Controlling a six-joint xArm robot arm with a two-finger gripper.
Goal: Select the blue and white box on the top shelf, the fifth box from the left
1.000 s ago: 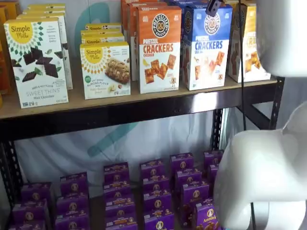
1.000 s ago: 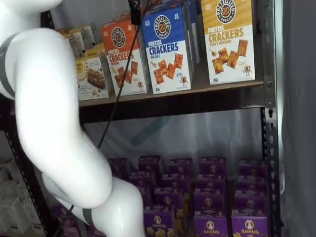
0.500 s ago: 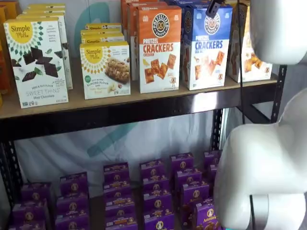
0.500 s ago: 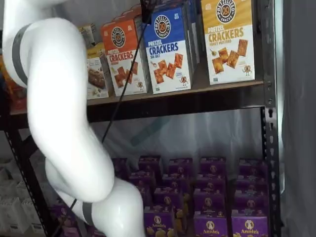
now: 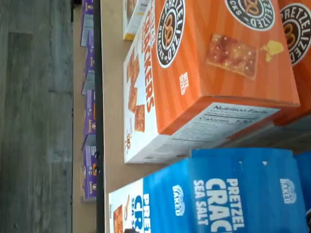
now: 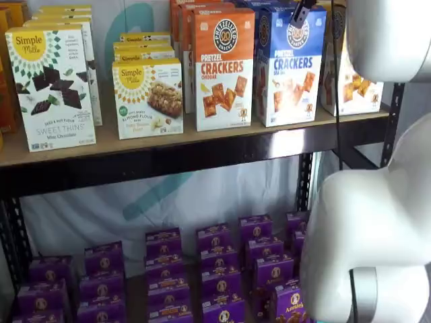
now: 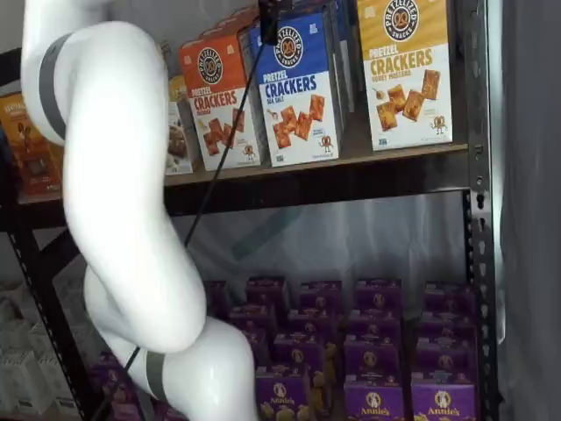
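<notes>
The blue and white box [image 6: 291, 64] stands on the top shelf [image 6: 168, 160] between an orange-and-white cracker box and a yellow-topped one. It shows in both shelf views [image 7: 300, 88]. The wrist view looks onto its blue top and front [image 5: 218, 194] from close by. My gripper [image 6: 301, 10] shows only as a black piece hanging at the view's upper edge, just in front of the box's upper front [image 7: 267, 10], with a cable beside it. No gap between the fingers can be made out, and no box is in them.
The orange-and-white cracker box [image 6: 223, 67] stands directly left of the blue one, the yellow-topped box [image 7: 405, 70] to its right. Simple Mills boxes [image 6: 50, 87] stand further left. Small purple boxes [image 6: 215, 269] fill the lower level. My white arm [image 7: 114, 202] hangs before the shelves.
My arm has swung over and its elbow has risen. The black gripper piece has moved sideways from beside the orange box to over the blue box's top corner.
</notes>
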